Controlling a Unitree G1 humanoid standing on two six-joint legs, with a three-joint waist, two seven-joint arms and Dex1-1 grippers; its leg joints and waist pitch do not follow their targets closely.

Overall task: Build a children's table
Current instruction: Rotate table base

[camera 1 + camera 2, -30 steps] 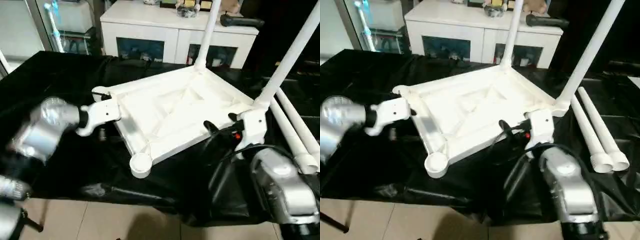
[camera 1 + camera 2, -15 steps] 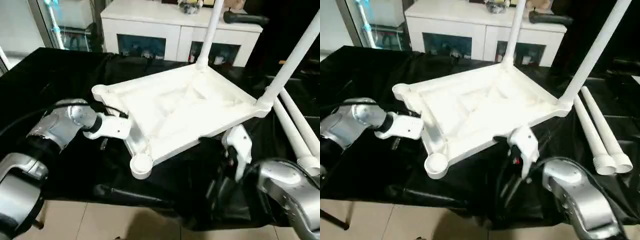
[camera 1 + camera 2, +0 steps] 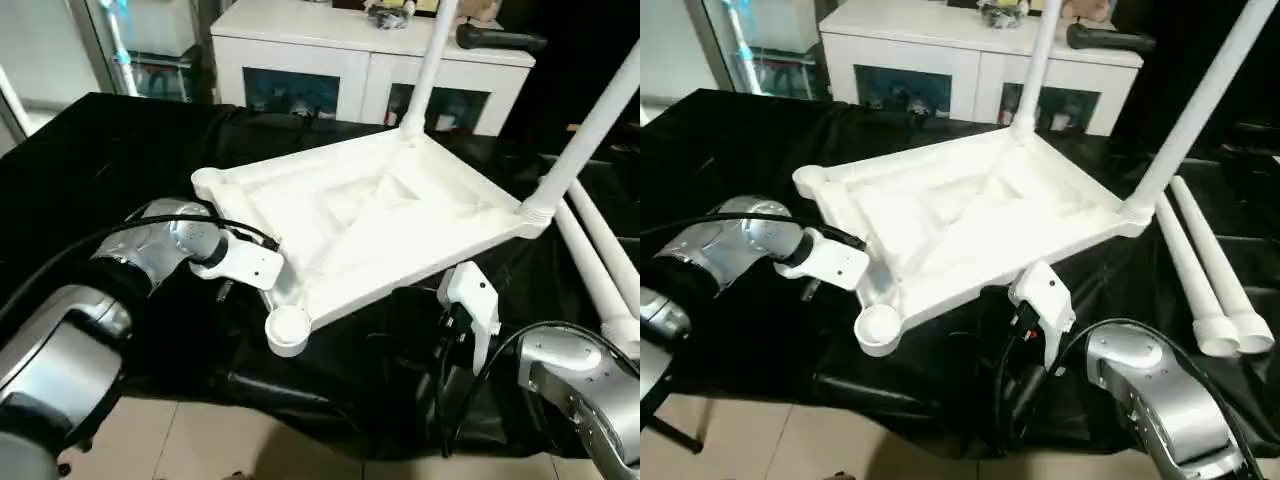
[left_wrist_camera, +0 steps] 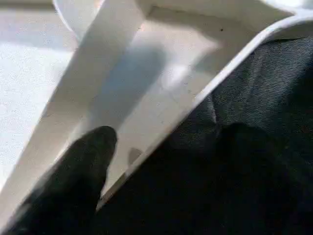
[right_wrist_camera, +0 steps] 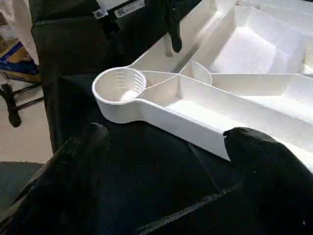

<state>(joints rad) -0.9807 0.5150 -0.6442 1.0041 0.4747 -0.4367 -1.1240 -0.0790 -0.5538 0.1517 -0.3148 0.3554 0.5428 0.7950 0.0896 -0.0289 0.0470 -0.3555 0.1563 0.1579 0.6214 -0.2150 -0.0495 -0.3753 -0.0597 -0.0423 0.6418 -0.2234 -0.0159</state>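
Far left, the robot's silver left arm (image 3: pixel 140 255) reaches in over the black cloth (image 3: pixel 110 150) covering the tabletop. The left claw (image 4: pixel 168 139) is right at the left short edge of the children's table (image 3: pixel 370 215). In the wrist view it's spread wide: one black finger (image 4: pixel 73 181) sits over the white rim and the other is out on the cloth side, so it's straddling that edge. Can't tell if it's actually touching.

The children's table itself lies upside down in the middle of the cloth, ribbed underside up and turned at an angle. Its left corner socket (image 3: pixel 205 180) and near corner socket (image 3: pixel 288 328) are both empty. One leg (image 3: pixel 425 70) stands in the far corner and another leg (image 3: pixel 585 125) stands in the right corner, both poking up out of frame. Behind all this is a white cabinet (image 3: pixel 300 60) with glass doors.

Next over, the right claw (image 5: pixel 168 142) hangs just in front of the table's near edge, above the cloth. Its fingers (image 5: pixel 88 142) are wide apart with nothing between them, and it's aimed at the rim close to that empty near socket.

Far right, two loose legs (image 3: pixel 1188 262) lie side by side on the cloth, just beside the table's right corner.
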